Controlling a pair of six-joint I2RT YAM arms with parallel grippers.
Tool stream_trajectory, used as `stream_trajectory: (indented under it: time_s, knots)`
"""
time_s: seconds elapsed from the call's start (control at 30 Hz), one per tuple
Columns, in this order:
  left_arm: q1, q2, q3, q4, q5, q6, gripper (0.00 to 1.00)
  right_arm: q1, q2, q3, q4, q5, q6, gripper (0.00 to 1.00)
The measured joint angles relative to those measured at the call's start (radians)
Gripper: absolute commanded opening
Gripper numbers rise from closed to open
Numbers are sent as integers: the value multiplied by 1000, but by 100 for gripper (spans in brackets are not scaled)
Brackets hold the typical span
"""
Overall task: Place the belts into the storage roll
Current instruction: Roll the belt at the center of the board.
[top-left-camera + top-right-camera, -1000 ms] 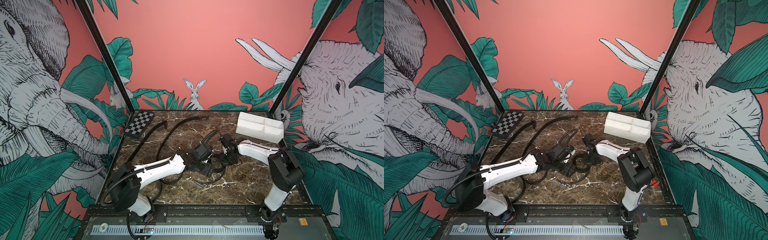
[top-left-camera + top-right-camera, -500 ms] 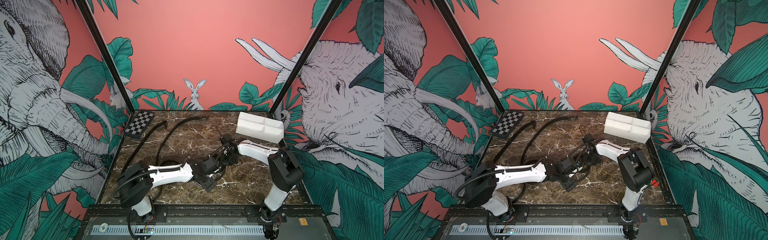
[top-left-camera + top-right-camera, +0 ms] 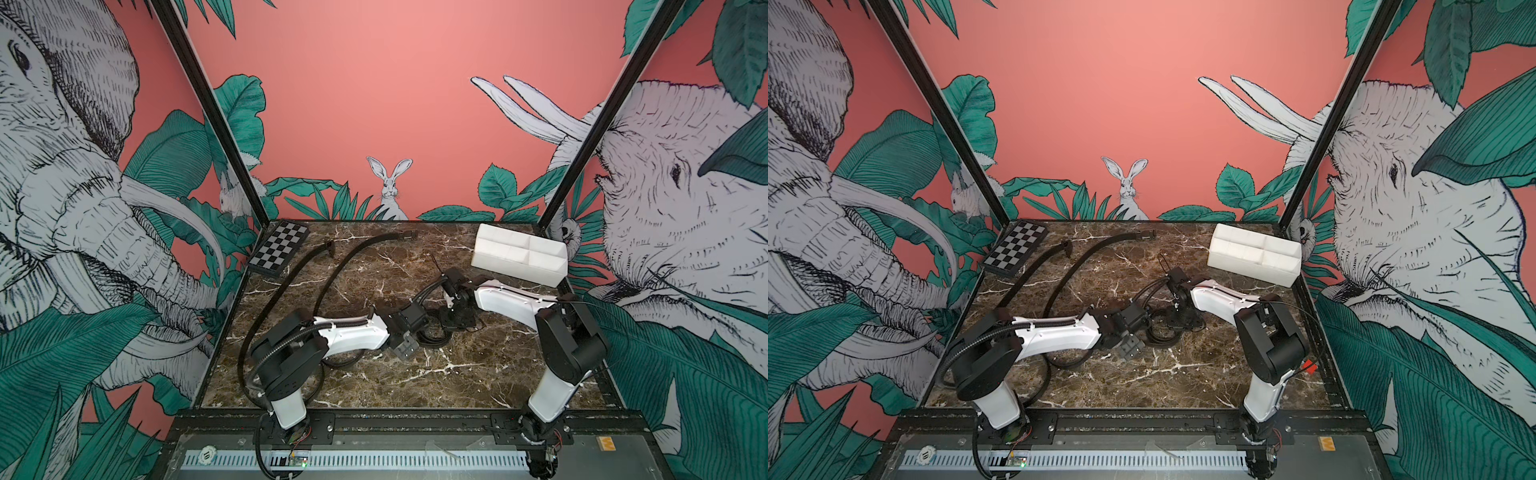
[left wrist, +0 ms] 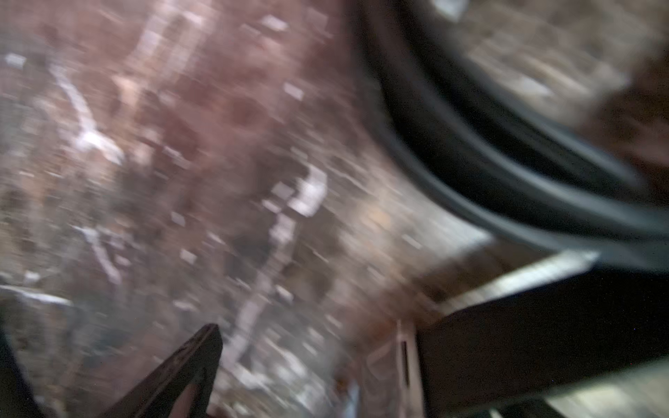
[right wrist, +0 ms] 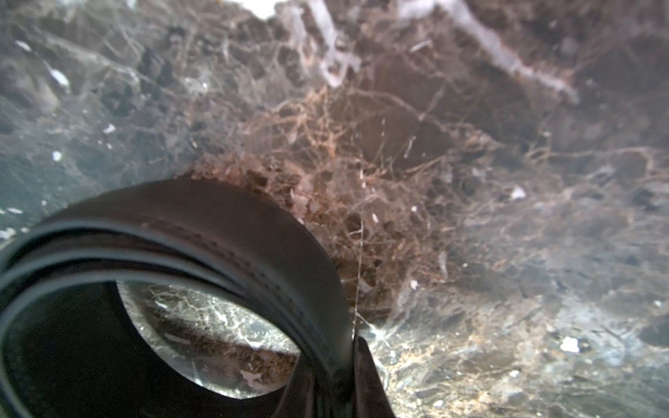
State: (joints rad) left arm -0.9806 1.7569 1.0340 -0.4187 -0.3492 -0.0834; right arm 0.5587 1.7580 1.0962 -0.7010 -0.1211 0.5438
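One surface carries everything here; which? (Student)

The brown veined marble tabletop (image 3: 457,374), filling the lower middle of both top views. Two long, flat black belts lie stretched out on it. One (image 3: 290,275) runs from upper centre toward the lower left, and the other (image 3: 370,242) curves beside it. (Tutor)

And the container? (Student)

The white rectangular plastic storage box (image 3: 519,266), divided by inner partitions, sits at the table's upper right. The flat black-and-white checkerboard (image 3: 279,248) is at its upper left. All the belts lie outside the box, well apart from it. (Tutor)

Where is the third? (Student)

The coiled belt (image 3: 434,338) is at frame centre, between the two pincers. In the right wrist view, the right gripper (image 5: 340,369) is pinched tight on the coil's layers. The left gripper (image 4: 318,325) is just beside the coil. It is blurred, its fingers (image 4: 188,362) are spread wide, and it holds nothing. (Tutor)
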Motion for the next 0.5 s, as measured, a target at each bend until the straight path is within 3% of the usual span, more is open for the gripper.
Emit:
stream_trajectory:
  time_s: [0.2,0.5]
  knots:
    - [56,119,147,24,-26,97,99,-10,32,45,-46,2,-47,0]
    - [56,97,122,24,16,75,99,-12,98,138,-128,44,-169,0]
